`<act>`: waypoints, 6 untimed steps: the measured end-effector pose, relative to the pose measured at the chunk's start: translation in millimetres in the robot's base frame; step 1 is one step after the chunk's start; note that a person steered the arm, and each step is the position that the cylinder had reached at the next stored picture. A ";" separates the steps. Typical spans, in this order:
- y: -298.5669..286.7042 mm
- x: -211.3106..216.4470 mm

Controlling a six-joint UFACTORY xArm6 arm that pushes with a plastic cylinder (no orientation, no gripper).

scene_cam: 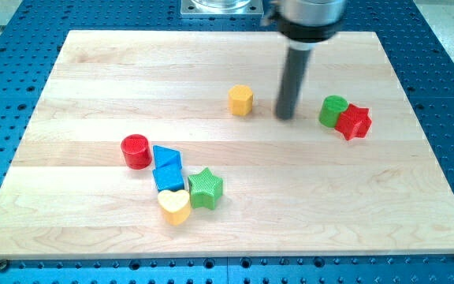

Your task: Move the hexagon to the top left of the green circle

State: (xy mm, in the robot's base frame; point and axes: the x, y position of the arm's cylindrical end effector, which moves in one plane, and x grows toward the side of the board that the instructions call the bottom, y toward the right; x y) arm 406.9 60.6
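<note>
The yellow hexagon [241, 100] sits on the wooden board [93, 87] a little above centre. The green circle [333, 111] stands to its right, touching a red star [355, 121] on its lower right. My tip [285, 117] rests on the board between the hexagon and the green circle, about a block's width right of the hexagon and not touching it.
At the lower left a cluster holds a red circle [135, 151], a blue triangle [166, 158], a blue cube [169, 177], a green star [206, 188] and a yellow heart [174, 205]. The blue perforated table [448, 63] surrounds the board.
</note>
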 end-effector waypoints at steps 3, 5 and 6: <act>-89.3 -26.3; 33.7 -26.7; 57.1 -26.7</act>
